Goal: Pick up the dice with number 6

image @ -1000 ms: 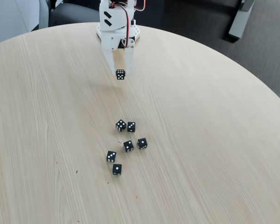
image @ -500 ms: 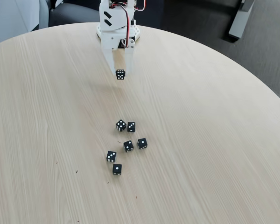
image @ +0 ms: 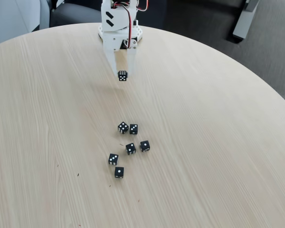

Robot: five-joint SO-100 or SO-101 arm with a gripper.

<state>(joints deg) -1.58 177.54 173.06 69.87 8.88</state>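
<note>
In the fixed view the white plastic two-finger gripper (image: 122, 75) points down toward the camera from the white arm (image: 118, 23) at the far edge of the table, and its two pale fingers are clamped on the small black cube die with white pips, the dice with number 6 (image: 122, 75). The die sits between the fingertips, its showing face crowded with pips (about six, though they are small), and it looks lifted clear of the tabletop, with a faint shadow on the wood beneath and to the left of it. A red wire (image: 129, 21) runs down the front of the arm's upper body.

Well apart from the held die, nearer the camera, six more small black dice lie loose on the round light-wood table (image: 218, 142). Two of them touch or nearly touch at the top of the group: a tilted die (image: 123, 127) and its right-hand neighbour (image: 133, 128). Below them sit a middle die (image: 130, 148) and another die (image: 145, 146) just beside it to the right. Lower left lie a three-pip die (image: 113, 159) and a one-pip die (image: 118, 172), close together. A grey floor (image: 270, 57) shows beyond the table's right rim.
</note>
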